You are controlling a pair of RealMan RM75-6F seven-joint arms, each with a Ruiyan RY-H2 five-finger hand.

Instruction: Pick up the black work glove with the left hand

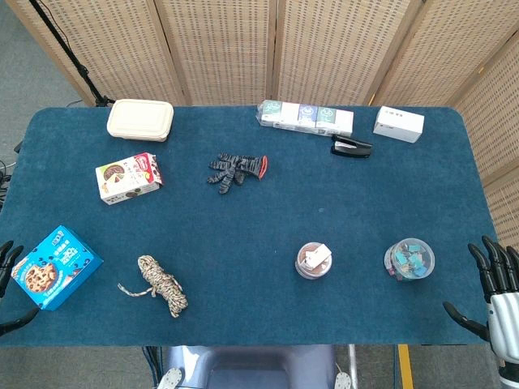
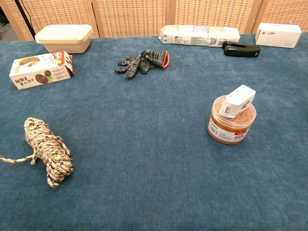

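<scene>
My left hand [image 1: 8,267] sits at the near left edge of the worktop [image 1: 259,235], its dark fingers partly in the frame, open with the thumb apart; nothing visible is in it. It appears parked above the table and off to the side, leaving the view of the worktop clear. My right hand [image 1: 495,284] mirrors it at the near right edge, fingers apart and pointing up, holding nothing.

Just beside my left hand lies a blue cookie box [image 1: 55,267], and to its right a coil of rope [image 1: 162,284]. Further back on the left is a smaller snack box [image 1: 128,178], then a pale lidded food container [image 1: 140,119] near the far edge.

The black work glove [image 1: 235,169] lies flat towards the far middle of the worktop, its fingers pointing left and its orange-trimmed cuff to the right, apart from everything else. I judge nothing has begun: my left arm must reach forward and inward, passing over the rope and beside the snack box. The open space around the glove should allow a grasp from above.
</scene>
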